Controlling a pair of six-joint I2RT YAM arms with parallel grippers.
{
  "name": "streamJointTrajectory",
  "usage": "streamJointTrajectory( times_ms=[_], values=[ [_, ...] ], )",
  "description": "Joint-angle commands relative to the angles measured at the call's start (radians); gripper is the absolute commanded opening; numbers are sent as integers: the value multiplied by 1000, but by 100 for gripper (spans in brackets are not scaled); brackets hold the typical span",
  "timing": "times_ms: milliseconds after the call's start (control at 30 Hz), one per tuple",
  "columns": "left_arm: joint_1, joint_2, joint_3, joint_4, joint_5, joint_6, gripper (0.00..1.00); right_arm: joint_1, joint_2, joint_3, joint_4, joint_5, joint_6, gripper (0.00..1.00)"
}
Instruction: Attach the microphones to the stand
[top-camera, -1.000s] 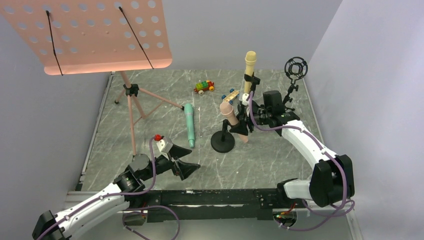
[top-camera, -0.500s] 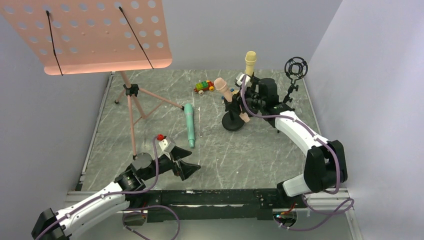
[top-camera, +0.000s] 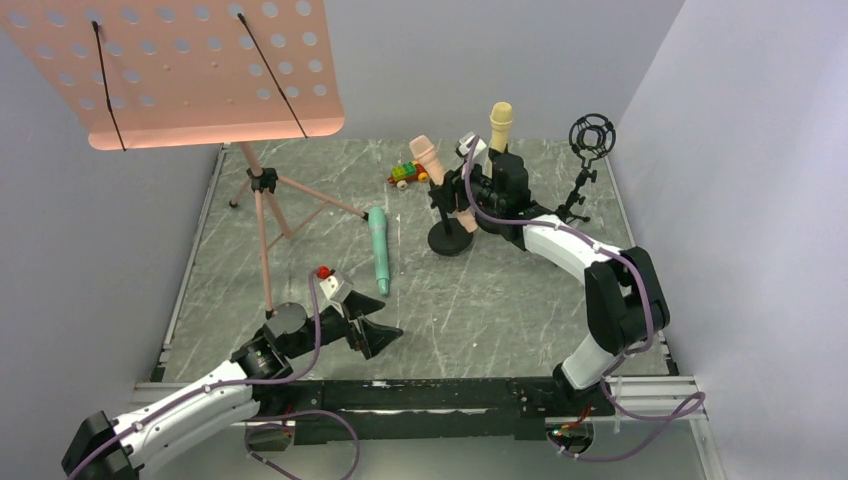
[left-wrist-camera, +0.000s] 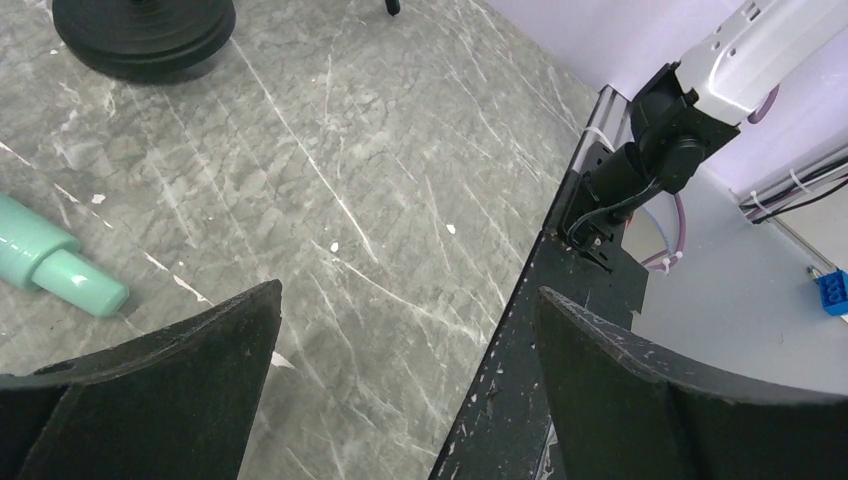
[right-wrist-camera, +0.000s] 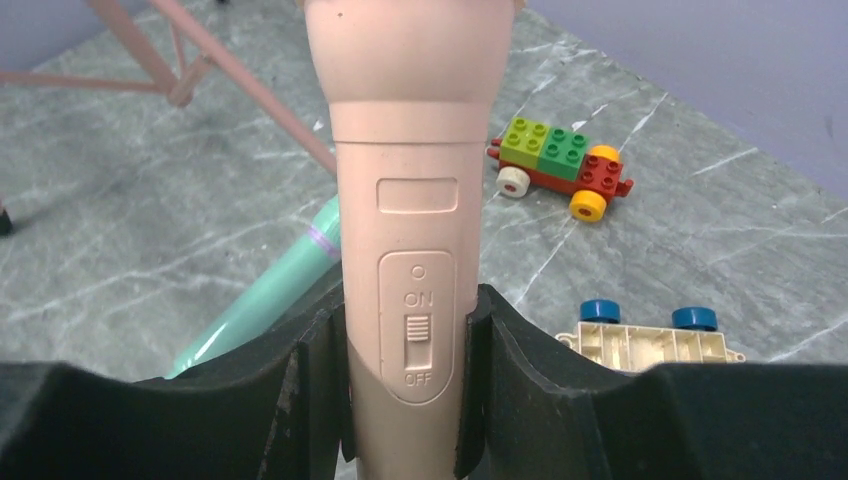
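Note:
My right gripper is shut on the peach-pink microphone, which tilts up and left beside the pole of a black round-based stand. In the right wrist view the fingers clamp the microphone on both sides of its ON/OFF switch. The pale yellow microphone stands upright behind that wrist. The mint-green microphone lies flat on the table; its tail end shows in the left wrist view. My left gripper is open and empty, low near the front edge.
A pink music stand with a wide perforated desk stands at the left. A black shock-mount stand is at the back right. A colourful toy car and an overturned cream car lie near the back. The black front rail borders the table.
My right gripper has moved left and towards the back with the peach-pink microphone, and the round-based stand has shifted with it. The left gripper has barely moved.

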Motion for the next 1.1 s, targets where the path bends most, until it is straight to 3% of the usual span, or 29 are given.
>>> streamJointTrajectory(
  times_ms=[0, 300, 533, 1067],
  values=[
    [1, -2, 41, 34, 6, -14, 99, -4, 33, 47, 167, 62, 103, 34],
    [0, 52, 55, 73, 21, -17, 99, -42, 28, 18, 265, 60, 171, 34],
    [1, 85, 75, 86, 31, -26, 99, -45, 94, 122, 236, 28, 242, 33],
    [-3, 19, 62, 39, 5, -46, 99, -42, 179, 277, 149, 20, 217, 33]
  ],
)
